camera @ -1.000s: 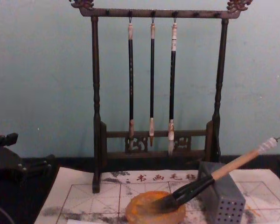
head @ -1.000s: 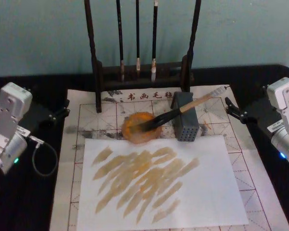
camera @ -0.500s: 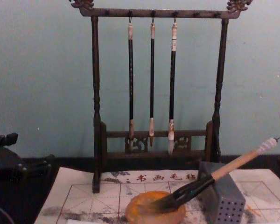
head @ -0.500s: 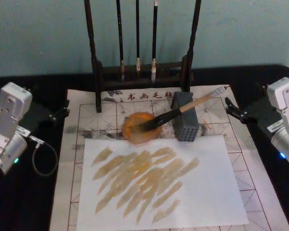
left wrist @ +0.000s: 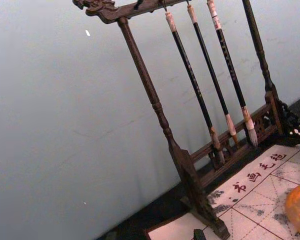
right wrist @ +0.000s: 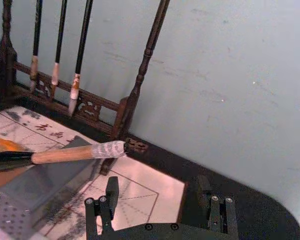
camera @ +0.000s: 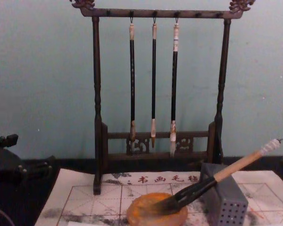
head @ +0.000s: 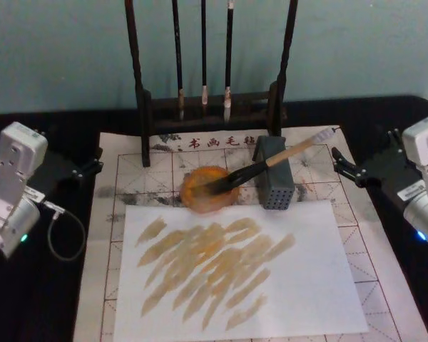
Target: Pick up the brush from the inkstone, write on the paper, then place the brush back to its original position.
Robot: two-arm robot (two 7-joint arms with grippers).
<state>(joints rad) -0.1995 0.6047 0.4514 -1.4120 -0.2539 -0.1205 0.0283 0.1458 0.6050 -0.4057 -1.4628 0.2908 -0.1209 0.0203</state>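
- Right arm has shifted slightly since 1 s ago; nothing else moved.
- Right end effector (right wrist: 157,186) is spread and empty, near the brush's (head: 264,165) wrapped end but apart from it.
- Brush bristles lie in the inkstone (head: 194,194), with the handle propped on the grey box (head: 278,191).
- Left end effector (head: 85,167) is parked beside the paper (head: 139,167).
- Tan strokes cover the white sheet (head: 314,285), so the task looks either finished or not begun; I cannot tell which.

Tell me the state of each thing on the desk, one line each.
brush: ungrasped, bristles in the inkstone, handle propped on grey box.
paper: flat, grey-smudged.
white sheet: on the paper, covered with tan strokes.
thin brushes: hanging on rack.
right gripper: open, empty, right of paper.
left gripper: parked left of paper.
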